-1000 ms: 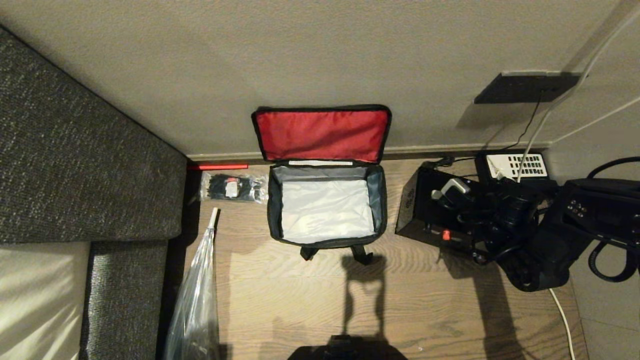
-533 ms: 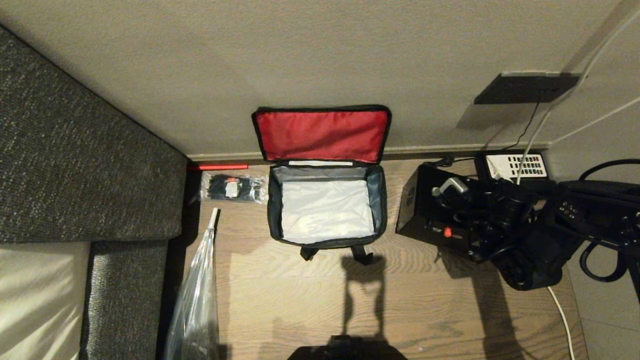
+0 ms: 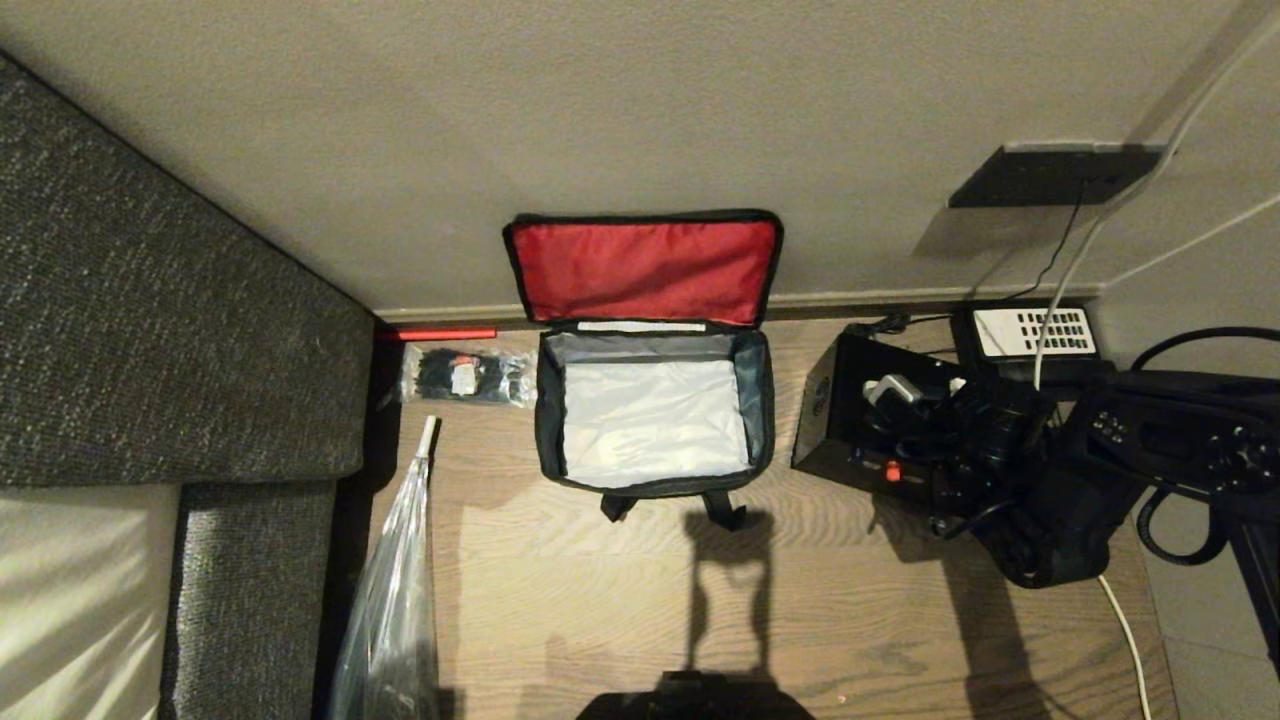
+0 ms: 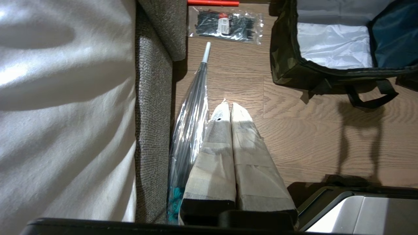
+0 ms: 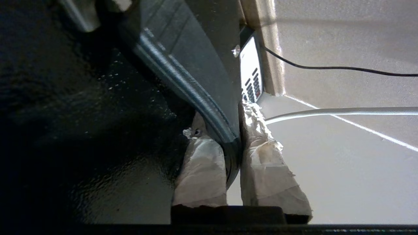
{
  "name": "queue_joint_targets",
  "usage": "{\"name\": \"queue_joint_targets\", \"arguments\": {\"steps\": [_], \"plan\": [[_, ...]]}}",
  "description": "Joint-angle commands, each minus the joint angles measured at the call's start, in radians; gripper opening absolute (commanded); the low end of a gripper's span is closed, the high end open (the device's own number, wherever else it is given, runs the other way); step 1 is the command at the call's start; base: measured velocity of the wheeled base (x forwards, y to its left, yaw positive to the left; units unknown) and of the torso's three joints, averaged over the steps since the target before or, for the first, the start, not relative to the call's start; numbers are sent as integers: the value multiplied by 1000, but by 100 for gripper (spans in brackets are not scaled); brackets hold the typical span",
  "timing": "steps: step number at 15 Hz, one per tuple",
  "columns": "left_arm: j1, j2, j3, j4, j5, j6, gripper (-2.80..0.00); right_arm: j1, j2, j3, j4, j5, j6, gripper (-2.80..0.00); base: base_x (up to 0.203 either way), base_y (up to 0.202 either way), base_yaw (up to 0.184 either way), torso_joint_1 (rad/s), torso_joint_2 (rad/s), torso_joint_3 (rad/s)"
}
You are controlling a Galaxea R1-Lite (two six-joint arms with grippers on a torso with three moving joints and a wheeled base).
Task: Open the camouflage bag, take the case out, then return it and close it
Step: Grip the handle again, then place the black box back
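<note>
The camouflage bag (image 3: 545, 420) stands open on the wood floor against the wall. Its red-lined lid (image 3: 645, 268) leans back on the wall, and its grey-white inside is empty. The left wrist view shows its camouflage side (image 4: 287, 62). To the right of the bag lies the case (image 3: 835, 420), a black box with a small red spot (image 3: 892, 472) on its near edge. My right gripper (image 3: 935, 420) sits over the case's right part. In the right wrist view its taped fingers (image 5: 228, 130) are shut on the dark handle of the case (image 5: 196, 75). My left gripper (image 4: 227, 106) hangs shut and empty above the floor.
A black telephone with a white keypad (image 3: 1030, 332) sits by the wall behind the case. A clear packet of black ties (image 3: 465, 376) and a red stick (image 3: 437, 334) lie left of the bag. A clear umbrella (image 3: 395, 580) leans on the sofa (image 3: 150, 330). A white cable (image 3: 1120, 610) trails at right.
My right gripper has closed from wide open onto the case's handle, and the arm has shifted slightly left over the case. The bag and the case have not moved.
</note>
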Motion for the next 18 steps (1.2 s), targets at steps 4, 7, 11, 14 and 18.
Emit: {"name": "queue_joint_targets", "arguments": {"steps": [4,7,11,14,18], "plan": [[0,-2,3,1,0,0,-280,1,-18,29,-17,-3,-8,-280,0,0,0,0,0,0],[0,-2,3,1,0,0,-280,2,-77,68,-17,-3,-10,-280,0,0,0,0,0,0],[0,-2,3,1,0,0,-280,13,-273,178,-9,-2,-14,-280,0,0,0,0,0,0],[0,-2,3,1,0,0,-280,30,-467,199,143,-3,-15,-280,0,0,0,0,0,0],[0,-1,3,1,0,0,-280,97,-634,209,328,-29,-20,-280,0,0,0,0,0,0]]}}
